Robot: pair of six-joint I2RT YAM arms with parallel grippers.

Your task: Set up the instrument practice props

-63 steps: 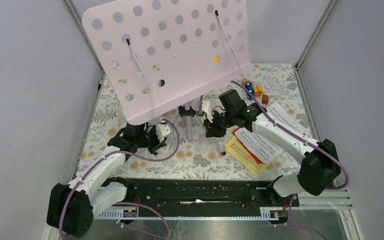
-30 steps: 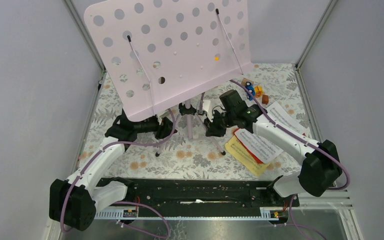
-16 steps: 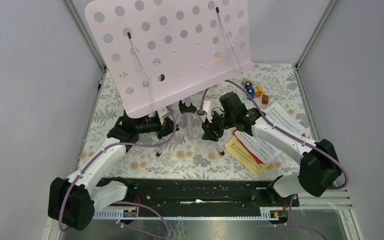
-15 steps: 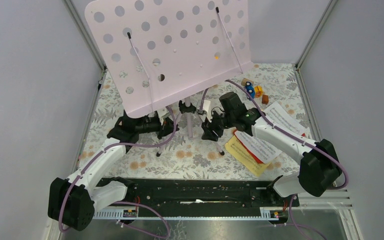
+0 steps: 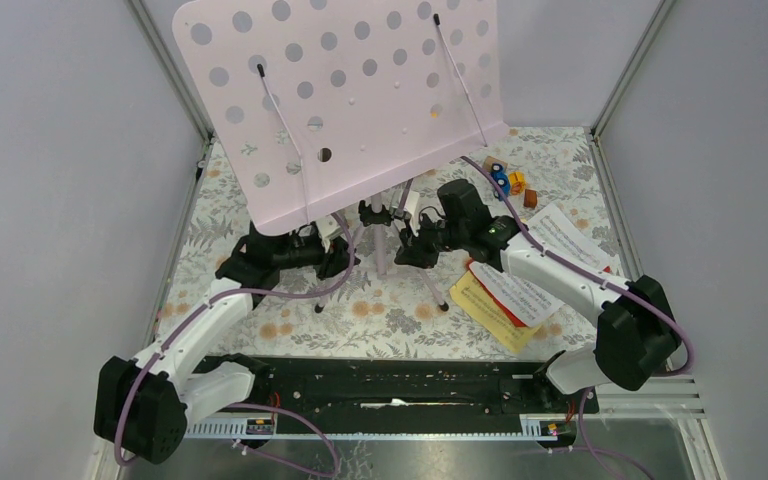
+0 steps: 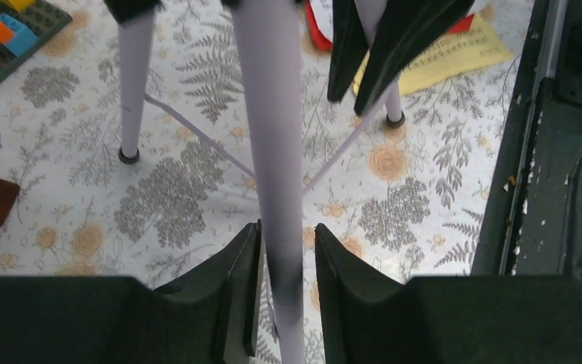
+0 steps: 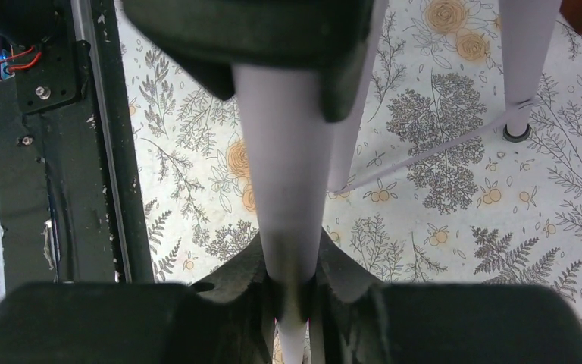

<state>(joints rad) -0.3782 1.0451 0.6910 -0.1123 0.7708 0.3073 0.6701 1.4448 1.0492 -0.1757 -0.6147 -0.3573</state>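
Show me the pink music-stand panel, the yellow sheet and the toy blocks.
pink music-stand panel [image 5: 395, 135], top view, perforated face.
yellow sheet [image 5: 473, 296], top view, bare left part.
toy blocks [image 5: 517, 182], top view, orange block.

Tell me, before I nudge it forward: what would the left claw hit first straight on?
Likely the lilac round tripod tube standing between the fingers of the left claw; depth beyond is unclear.

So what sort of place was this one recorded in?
Probably a staged robot test booth, not a real music room: plain grey walls in aluminium framing, a floral table cover, and the left arm and right arm bolted to a black rail.
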